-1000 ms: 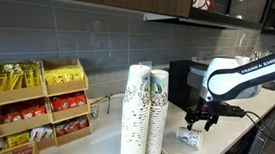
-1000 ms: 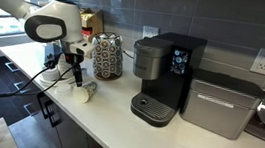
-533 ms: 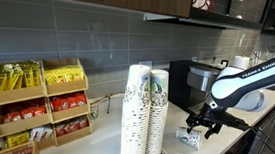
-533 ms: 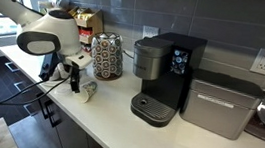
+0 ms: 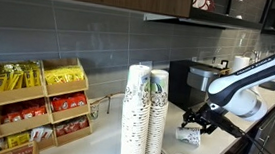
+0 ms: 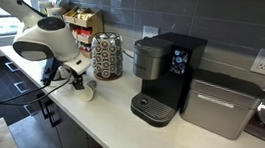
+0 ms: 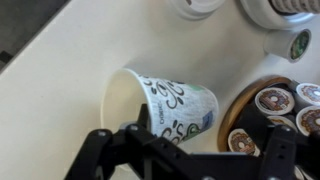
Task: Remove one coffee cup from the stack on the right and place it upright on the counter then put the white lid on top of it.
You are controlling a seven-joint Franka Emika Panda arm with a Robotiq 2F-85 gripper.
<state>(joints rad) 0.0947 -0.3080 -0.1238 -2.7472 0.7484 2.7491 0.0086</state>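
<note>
The coffee cup (image 7: 170, 103) lies on its side on the counter (image 7: 50, 70), mouth toward the left of the wrist view. It also shows in both exterior views (image 5: 188, 138) (image 6: 87, 91). My gripper (image 7: 190, 160) is open, its fingers spread wide just above the cup and not holding it; it shows in both exterior views (image 5: 196, 121) (image 6: 72, 75). The stack (image 5: 155, 114) with the green mark stands beside a like column. A round white lid (image 7: 197, 6) lies at the top edge of the wrist view, partly cut off.
A round rack of coffee pods (image 6: 106, 56) stands close behind the cup, also seen in the wrist view (image 7: 280, 115). A black coffee machine (image 6: 162, 77) and a steel appliance (image 6: 220, 104) stand further along. Wooden snack shelves (image 5: 35, 103) are by the stacks. The counter's front edge (image 6: 67, 117) is near.
The arm has swung and dropped a little over the cup. The cup has stayed lying on its side on the counter.
</note>
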